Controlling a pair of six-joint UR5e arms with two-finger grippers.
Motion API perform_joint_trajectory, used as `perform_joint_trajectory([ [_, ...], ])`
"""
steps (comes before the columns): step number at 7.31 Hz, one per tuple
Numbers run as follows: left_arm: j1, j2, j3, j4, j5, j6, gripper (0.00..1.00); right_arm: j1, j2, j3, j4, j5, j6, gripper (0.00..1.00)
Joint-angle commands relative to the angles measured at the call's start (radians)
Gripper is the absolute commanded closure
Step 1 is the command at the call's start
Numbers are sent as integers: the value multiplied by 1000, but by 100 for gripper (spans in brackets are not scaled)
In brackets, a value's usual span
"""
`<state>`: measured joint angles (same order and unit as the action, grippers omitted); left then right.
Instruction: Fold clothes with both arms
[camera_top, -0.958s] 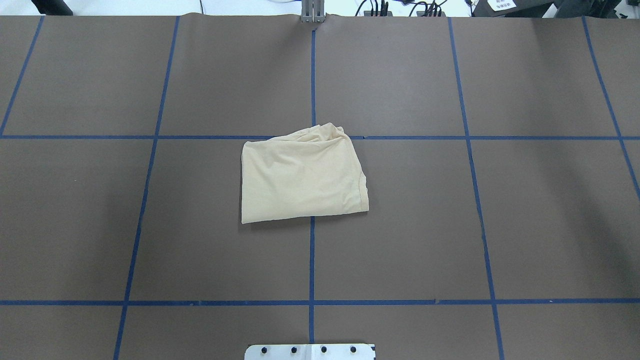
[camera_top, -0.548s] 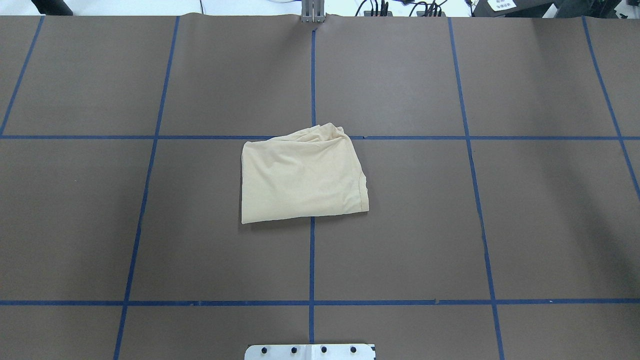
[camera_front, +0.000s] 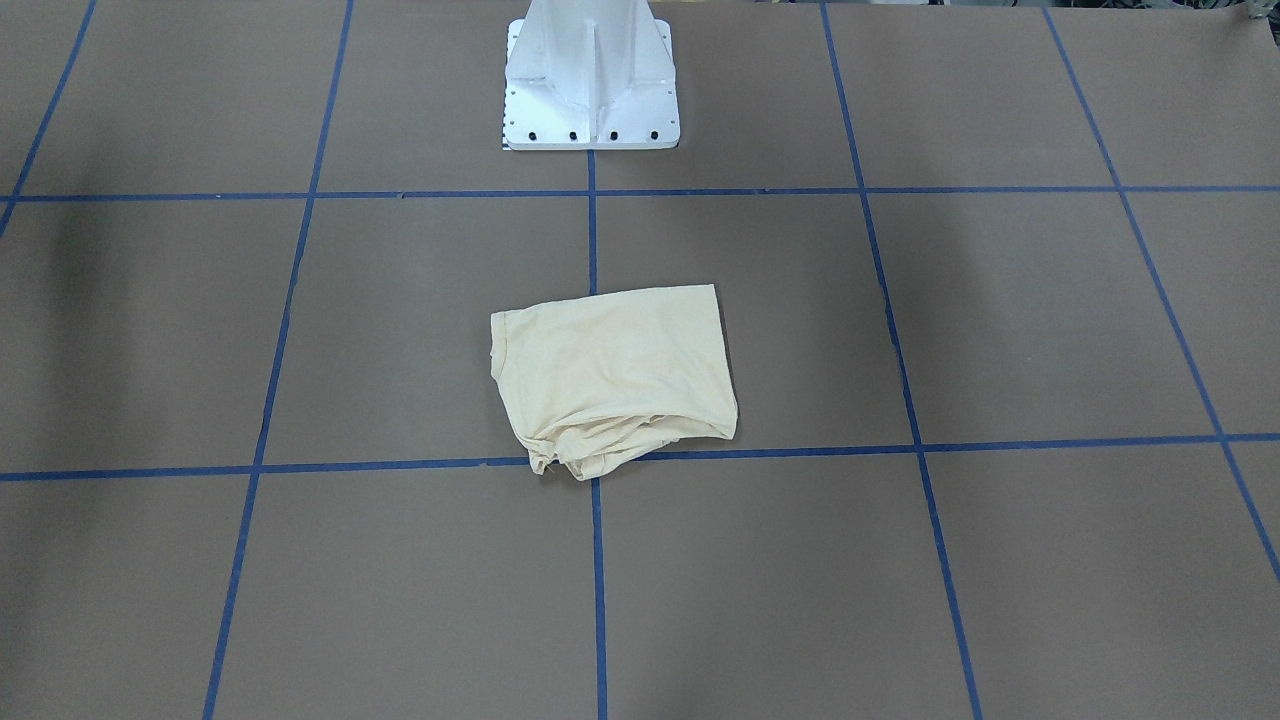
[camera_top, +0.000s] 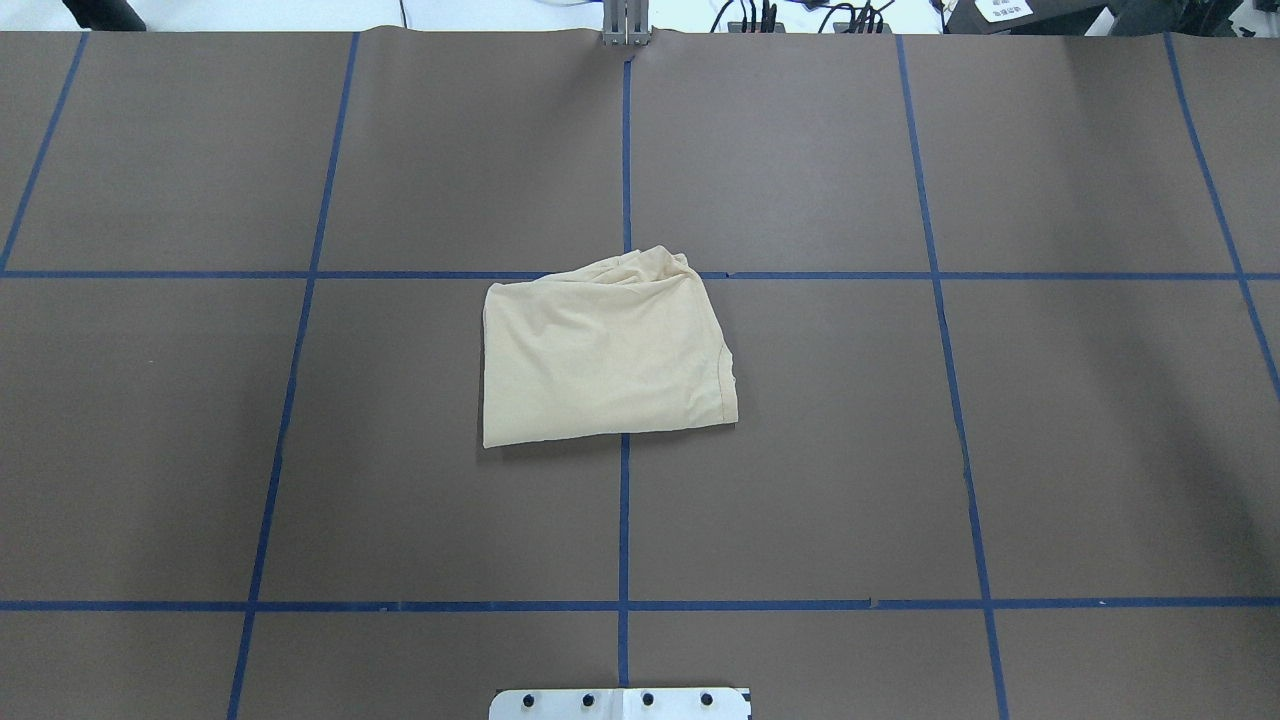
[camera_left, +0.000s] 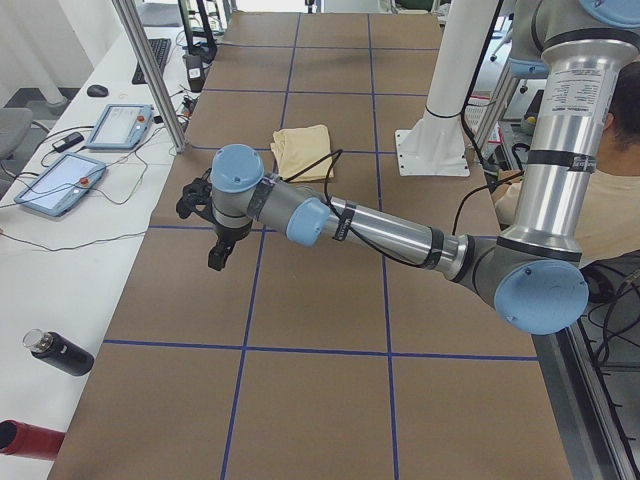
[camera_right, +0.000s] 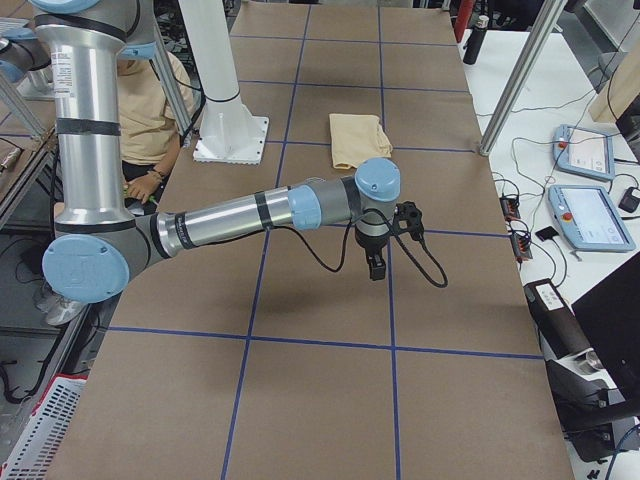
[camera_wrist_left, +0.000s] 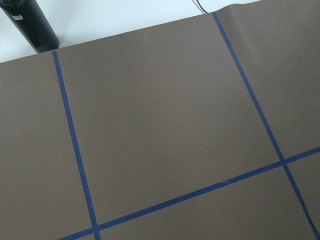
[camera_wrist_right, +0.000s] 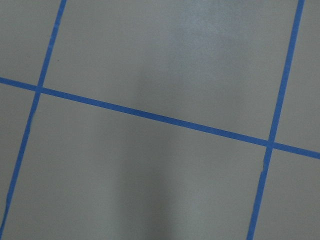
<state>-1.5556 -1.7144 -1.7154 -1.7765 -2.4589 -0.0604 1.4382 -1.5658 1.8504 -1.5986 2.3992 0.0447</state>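
- Hovering over the brown table (camera_left: 320, 400), the left gripper (camera_left: 218, 255) points down from the outstretched left arm (camera_left: 380, 225), above bare paper near a blue tape line (camera_left: 250, 300).
- Left fingers: seen only from the side camera, wide open. Nothing hangs from them.
- Right gripper (camera_right: 375, 268) is in the same pose at the table's other end, pointing down from the right arm (camera_right: 230, 215), off the surface.
- Right fingers: side camera only, wide open. Nothing hangs from them.
- Both wrist cameras show only brown paper and blue tape; the left one also catches a black bottle (camera_wrist_left: 31, 25) on the white surface past the paper's edge.
- T-shirt (camera_top: 605, 350) lies at the table's middle, well apart from both grippers, folded into a rough cream rectangle.
- It straddles the centre tape line; its edge nearest the robot is flat and straight.
- Its far edge is bunched and wrinkled, touching the cross tape line.
- White pedestal base (camera_front: 590, 80) stands on the centre line at the robot's side, apart from the shirt.
- Person (camera_right: 150, 110) in a tan top sits behind the pedestal.
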Motion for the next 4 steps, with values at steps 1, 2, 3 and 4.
perform_joint_trajectory([
  [1,0,-1,-4,-41,0,-6,0,-2,13,25,2,17,1,0],
  [2,0,-4,-7,-41,0,-6,0,-7,20,48,2,15,4,0],
  [3,0,-5,-12,-41,0,-6,0,-7,41,52,0,12,3,0],
  [4,0,-10,-13,-41,0,-6,0,-7,50,52,0,9,4,0],
])
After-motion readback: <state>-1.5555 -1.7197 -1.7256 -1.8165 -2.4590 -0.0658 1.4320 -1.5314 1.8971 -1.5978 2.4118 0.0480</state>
